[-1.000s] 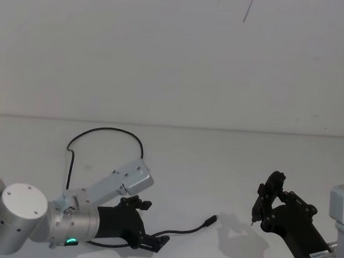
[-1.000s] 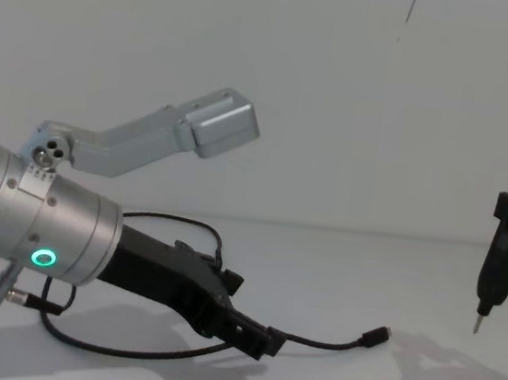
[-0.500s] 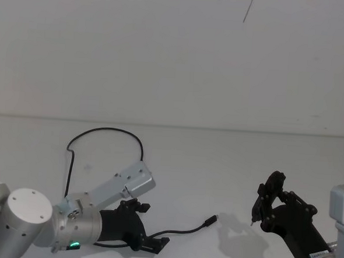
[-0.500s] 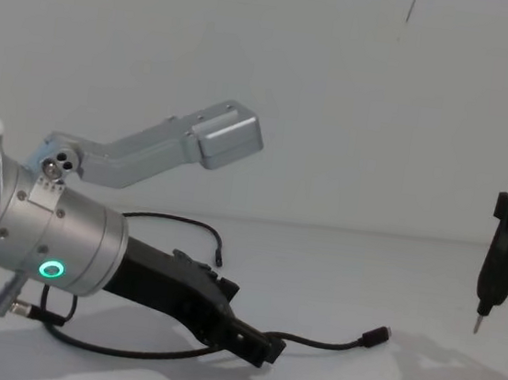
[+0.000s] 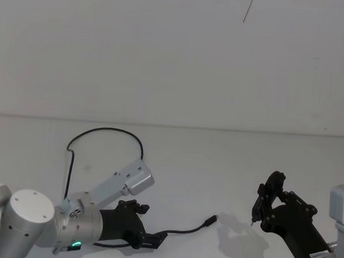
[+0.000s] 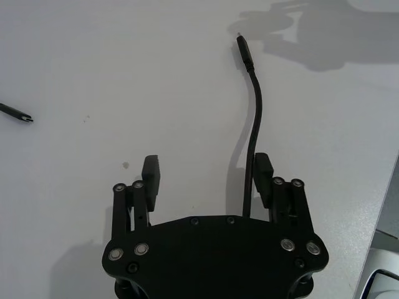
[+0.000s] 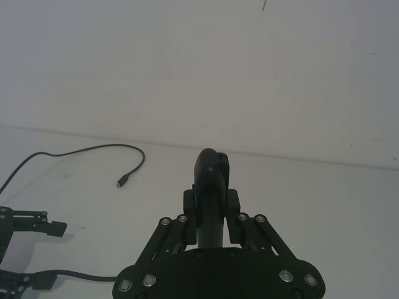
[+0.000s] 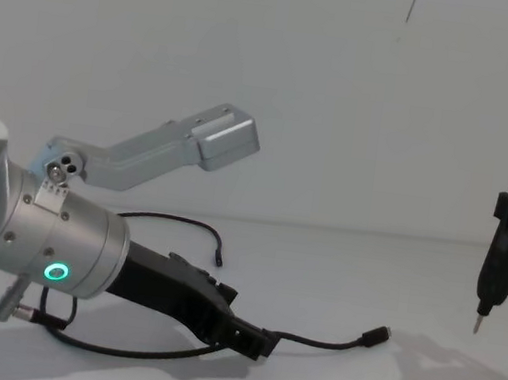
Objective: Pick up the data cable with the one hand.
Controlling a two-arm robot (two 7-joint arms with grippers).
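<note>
The data cable lies on the white table in a loop at the left, and its metal-tipped plug rests near the middle. My left gripper is low over the table at the front left, open and astride the cable. In the left wrist view the cable runs between the fingers, close beside one finger. From the chest view the gripper sits on the cable, whose other end lies behind it. My right gripper hovers at the right, shut on a black pen-like tool.
The white table meets a plain white wall behind. The pen-like tool's thin metal tip hangs above the table at the right, its shadow below it. A silver bracket on my left arm sticks up above the cable.
My left arm has sunk a little lower and its gripper has drawn back slightly along the cable. The cable and the right gripper have stayed where they were.
</note>
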